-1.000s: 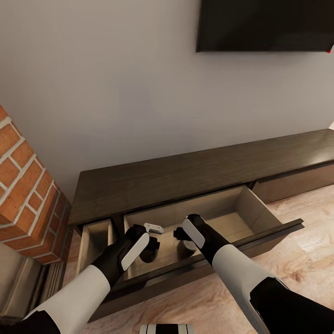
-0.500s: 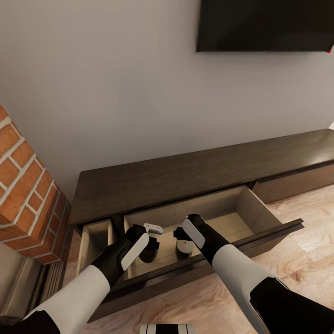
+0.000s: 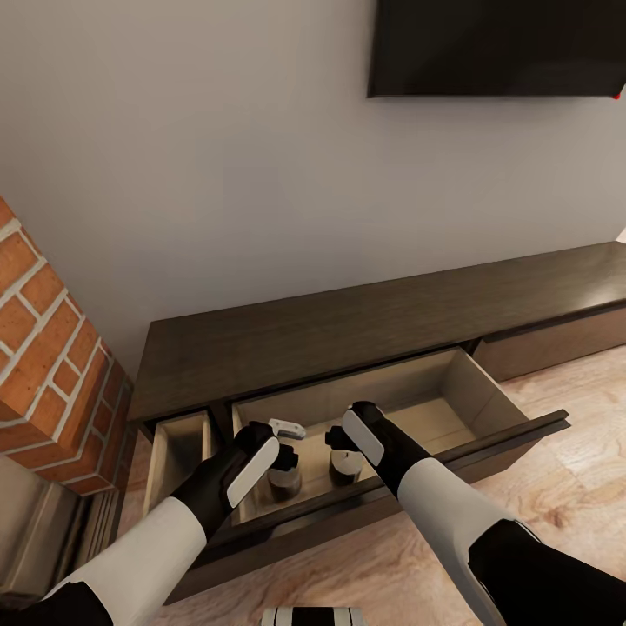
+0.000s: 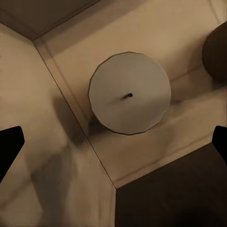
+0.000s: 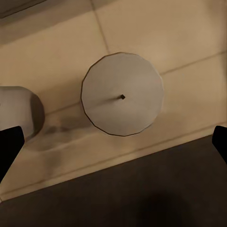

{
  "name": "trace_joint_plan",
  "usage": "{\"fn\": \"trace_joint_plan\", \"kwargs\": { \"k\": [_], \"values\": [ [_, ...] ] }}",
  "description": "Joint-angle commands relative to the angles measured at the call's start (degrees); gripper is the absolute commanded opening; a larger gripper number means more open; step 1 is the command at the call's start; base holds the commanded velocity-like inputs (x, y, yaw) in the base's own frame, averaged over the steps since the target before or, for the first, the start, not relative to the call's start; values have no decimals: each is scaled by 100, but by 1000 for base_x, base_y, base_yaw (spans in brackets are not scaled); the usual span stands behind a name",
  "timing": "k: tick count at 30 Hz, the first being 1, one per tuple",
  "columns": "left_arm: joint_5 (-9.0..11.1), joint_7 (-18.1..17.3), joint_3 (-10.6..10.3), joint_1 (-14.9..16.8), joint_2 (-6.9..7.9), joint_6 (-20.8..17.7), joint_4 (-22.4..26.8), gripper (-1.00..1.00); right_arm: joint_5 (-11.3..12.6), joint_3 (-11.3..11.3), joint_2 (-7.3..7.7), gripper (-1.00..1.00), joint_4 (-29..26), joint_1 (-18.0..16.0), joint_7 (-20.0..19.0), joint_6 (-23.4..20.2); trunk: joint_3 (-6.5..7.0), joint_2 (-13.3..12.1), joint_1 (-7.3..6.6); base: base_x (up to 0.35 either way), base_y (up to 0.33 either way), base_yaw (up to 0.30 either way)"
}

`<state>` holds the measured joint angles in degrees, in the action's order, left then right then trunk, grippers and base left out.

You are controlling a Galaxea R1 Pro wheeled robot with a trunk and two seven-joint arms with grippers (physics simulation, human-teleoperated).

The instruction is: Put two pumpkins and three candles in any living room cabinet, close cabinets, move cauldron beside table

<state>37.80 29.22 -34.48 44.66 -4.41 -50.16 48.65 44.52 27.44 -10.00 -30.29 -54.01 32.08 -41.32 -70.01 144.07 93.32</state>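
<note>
Head view: both arms reach into the open drawer (image 3: 469,391) of the cabinet (image 3: 348,330). Left gripper (image 3: 283,452) and right gripper (image 3: 341,443) each hang over an upright candle; finger spread unreadable here.

Left wrist view: left candle (image 4: 129,93) directly below the gripper, wick visible, standing in the drawer corner. Fingertips (image 4: 9,146) wide apart, clear of it.

Right wrist view: right candle (image 5: 122,94) centred under the gripper, fingertips (image 5: 8,144) apart, not touching; the other candle stands just beside.
</note>
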Motion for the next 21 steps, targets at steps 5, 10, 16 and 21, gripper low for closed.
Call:
{"fn": "trace_joint_plan", "kwargs": {
  "k": [5, 10, 16, 21],
  "values": [
    [60, 57, -15, 5, 2, -3, 26, 100, 48, 16, 0, 100, -3, -5, 52, -8, -5, 2, -1, 0, 0, 0],
    [60, 60, -6, 3, -4, -6, 36, 100, 49, 16, 0, 100, -3, -5, 52, -8, 39, -1, -6, 0, 0, 0],
    [60, 65, 1, 5, -6, -17, 32, 100, 48, 15, 0, 100, -3, -5, 52, -8, 172, -9, -22, 0, 0, 0],
    [60, 69, 2, 6, -7, -19, 25, 100, 48, 17, 0, 100, -3, -5, 52, -8, 283, -15, -35, 0, 0, 0]
  ]
}}
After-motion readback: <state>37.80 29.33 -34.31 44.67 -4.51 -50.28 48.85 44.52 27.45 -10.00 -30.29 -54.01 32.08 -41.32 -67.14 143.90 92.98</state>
